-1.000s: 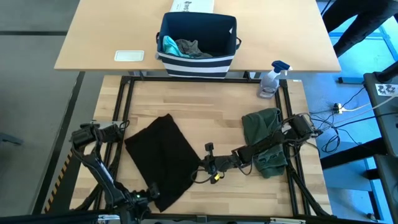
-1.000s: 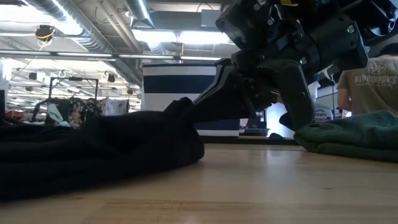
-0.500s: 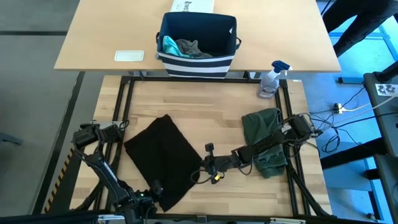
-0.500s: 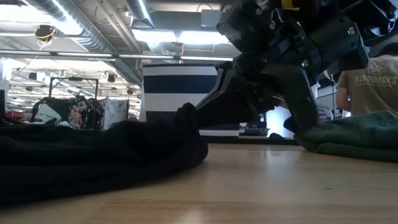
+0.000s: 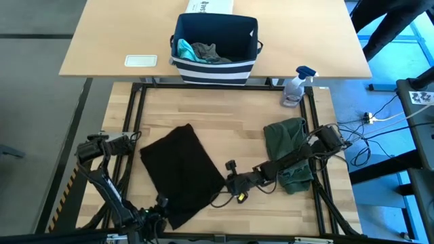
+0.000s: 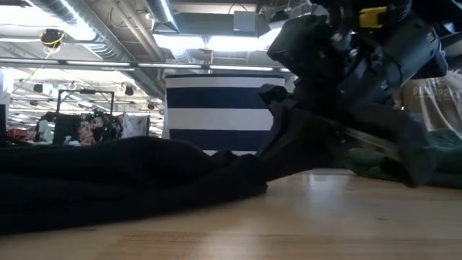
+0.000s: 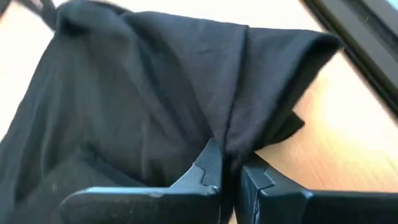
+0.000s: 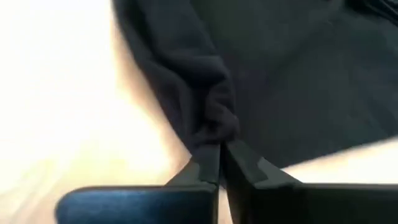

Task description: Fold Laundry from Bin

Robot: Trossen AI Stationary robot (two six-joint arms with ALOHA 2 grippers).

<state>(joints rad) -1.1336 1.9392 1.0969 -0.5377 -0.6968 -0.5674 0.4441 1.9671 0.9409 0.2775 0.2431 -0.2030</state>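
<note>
black t-shirt [image 5: 182, 173] pinched by both tools.

Black T-shirt [image 5: 180, 173], olive-green garment [image 5: 288, 142], navy bin [image 5: 215, 47] with white stripes, teal piece [image 5: 184, 49] inside

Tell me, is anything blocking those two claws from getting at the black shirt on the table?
Nothing visible is in the way. Both are already pinched on the black T-shirt: the left gripper at its near edge, the right gripper at the edge nearest the olive-green piece, which lies apart on the table.
</note>
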